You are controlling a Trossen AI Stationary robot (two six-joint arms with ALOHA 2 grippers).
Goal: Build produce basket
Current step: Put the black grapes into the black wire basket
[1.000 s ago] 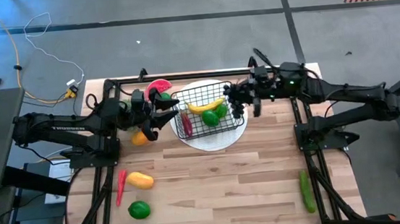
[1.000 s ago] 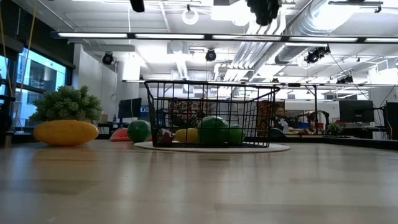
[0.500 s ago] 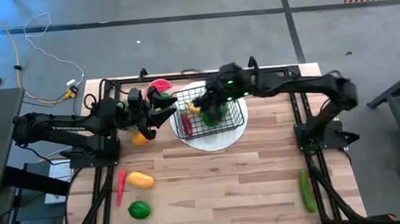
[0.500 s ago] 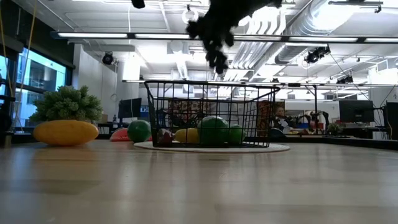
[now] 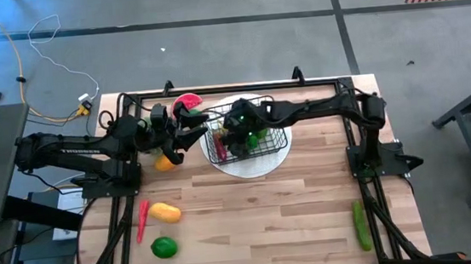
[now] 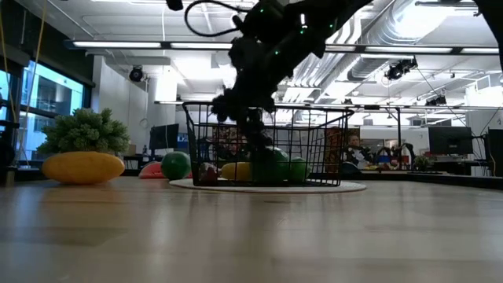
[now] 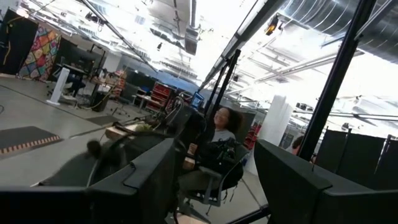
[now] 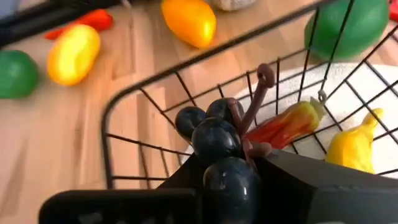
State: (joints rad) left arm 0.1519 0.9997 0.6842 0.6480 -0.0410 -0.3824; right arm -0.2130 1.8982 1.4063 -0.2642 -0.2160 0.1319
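Observation:
The black wire basket (image 5: 253, 135) stands on a round white plate (image 5: 256, 166); inside lie a banana (image 8: 354, 146), a red pepper (image 8: 283, 127) and limes (image 6: 271, 165). My right gripper (image 8: 227, 186) has reached down into the basket from its right side (image 5: 238, 136) (image 6: 251, 126) and is shut on the dark grapes (image 8: 217, 143). My left gripper (image 5: 188, 129) hovers open just left of the basket, and its wrist view (image 7: 214, 186) shows only the room. A watermelon slice (image 5: 186, 102) and a lime (image 6: 174, 165) lie beside it. My right gripper pinches the grape cluster's lower end (image 8: 227, 180) between its two fingers, and the cluster's brown stem (image 8: 255, 106) sticks out ahead of them. The fingers slant down from above into the basket. Whether the grapes touch the basket's floor cannot be told.
An orange fruit (image 5: 165, 162) lies under the left arm. A red pepper (image 5: 143, 219), a yellow-orange fruit (image 5: 166, 212) and a lime (image 5: 163, 247) sit at the near left. A cucumber (image 5: 361, 225) lies at the near right edge.
My right arm has swung from the basket's far right toward the table's left, over the rim, and dropped down into the basket, carrying the grapes with it. The left arm has kept still.

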